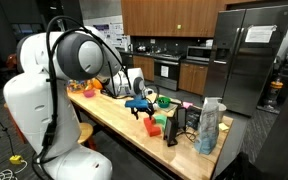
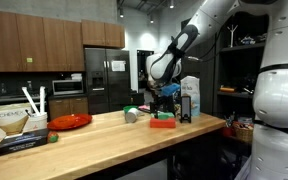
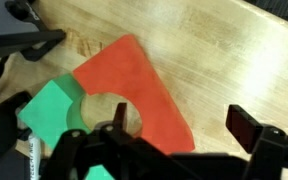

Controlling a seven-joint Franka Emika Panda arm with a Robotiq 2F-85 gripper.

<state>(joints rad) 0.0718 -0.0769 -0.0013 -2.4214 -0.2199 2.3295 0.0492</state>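
Red block [image 3: 134,85]: flat on worktop [image 3: 234,50], directly beneath claw [image 3: 132,128], between widely spread fingers. Long axis slightly diagonal in wrist view, crossing claw's closing line. Green block [image 3: 52,108] touches its left edge.

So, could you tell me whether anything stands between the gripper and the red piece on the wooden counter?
Nothing visible does. In the wrist view the open gripper hangs right above the red piece, with only air between them. A green piece sits against its side, not over it.

The hand [image 3: 129,128] hides part of the green block [image 3: 50,106].
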